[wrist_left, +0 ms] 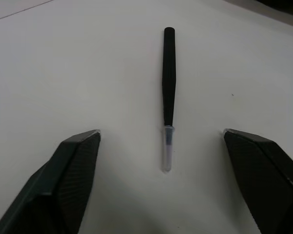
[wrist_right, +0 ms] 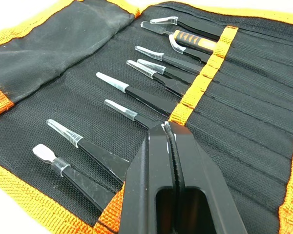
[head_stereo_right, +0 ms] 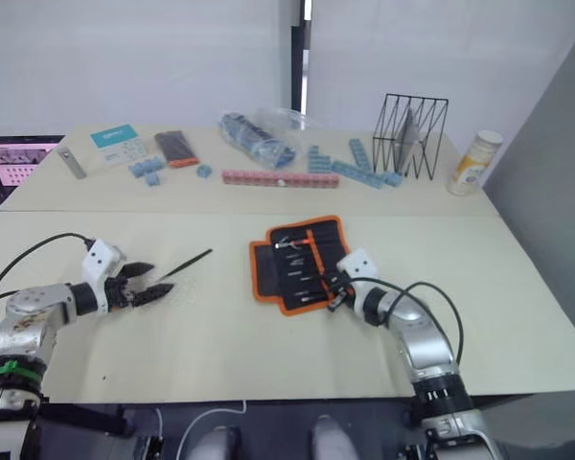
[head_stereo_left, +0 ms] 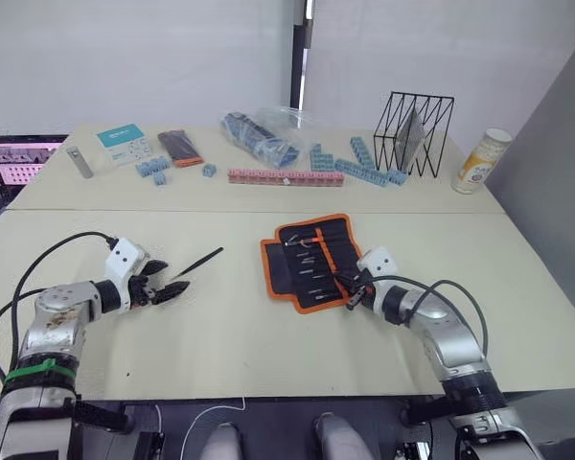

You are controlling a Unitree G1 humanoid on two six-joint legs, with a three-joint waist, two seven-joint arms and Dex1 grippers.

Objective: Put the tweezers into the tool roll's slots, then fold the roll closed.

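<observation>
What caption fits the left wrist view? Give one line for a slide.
Open left hand poised over a lone black tweezer lying on the pale table, clear-capped tip between the fingers.

Black tool roll (head_stereo_left: 311, 259), orange trim

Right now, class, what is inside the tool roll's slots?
The open tool roll holds several tweezers with clear-capped tips sticking out. Their handle ends are hidden under the orange band and slots.
</observation>
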